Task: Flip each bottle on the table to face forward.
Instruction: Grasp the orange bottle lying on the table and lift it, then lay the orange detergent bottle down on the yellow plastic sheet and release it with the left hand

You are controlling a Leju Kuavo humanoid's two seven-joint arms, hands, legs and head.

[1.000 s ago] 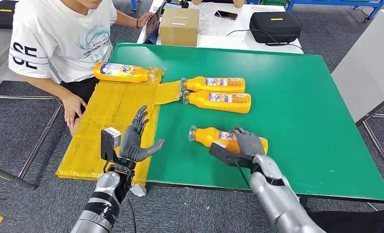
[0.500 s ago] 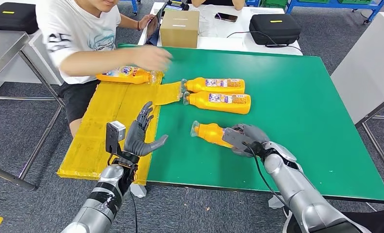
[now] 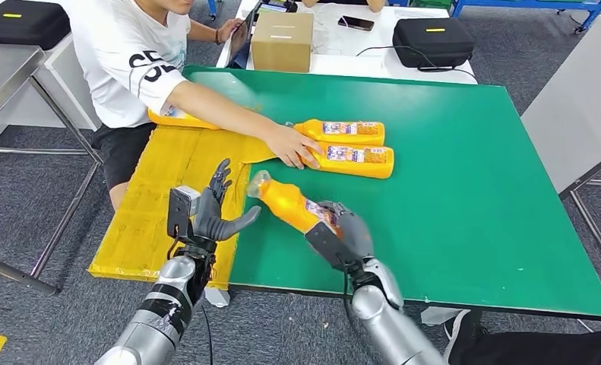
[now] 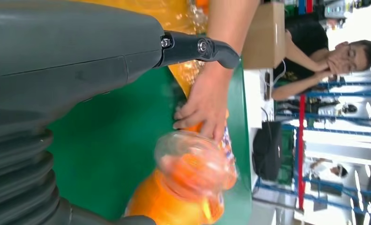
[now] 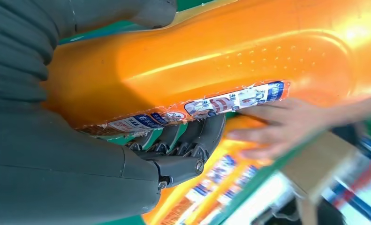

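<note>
My right hand point(image 3: 341, 234) grips an orange bottle point(image 3: 288, 202) around its body and holds it lifted above the green table point(image 3: 472, 175), clear cap pointing toward my left hand. In the right wrist view my fingers point(image 5: 183, 140) wrap the orange bottle point(image 5: 230, 61) at its label. My left hand point(image 3: 213, 213) is open over the yellow sheet's edge, fingers spread, holding nothing. The left wrist view shows the bottle's cap point(image 4: 193, 164) close to that hand. Two more orange bottles point(image 3: 343, 132) point(image 3: 354, 160) lie side by side mid-table; a person's hand point(image 3: 291, 146) rests on the nearer one.
A yellow sheet point(image 3: 160, 205) covers the table's left part. Another orange bottle point(image 3: 177, 118) lies there, mostly hidden by the person's arm. A cardboard box point(image 3: 282, 39), a phone and a black case point(image 3: 431, 39) sit on the white table behind.
My right hand has lifted the near bottle off the table and swung it left toward my left hand. The person has reached across and put a hand on the middle bottles.
</note>
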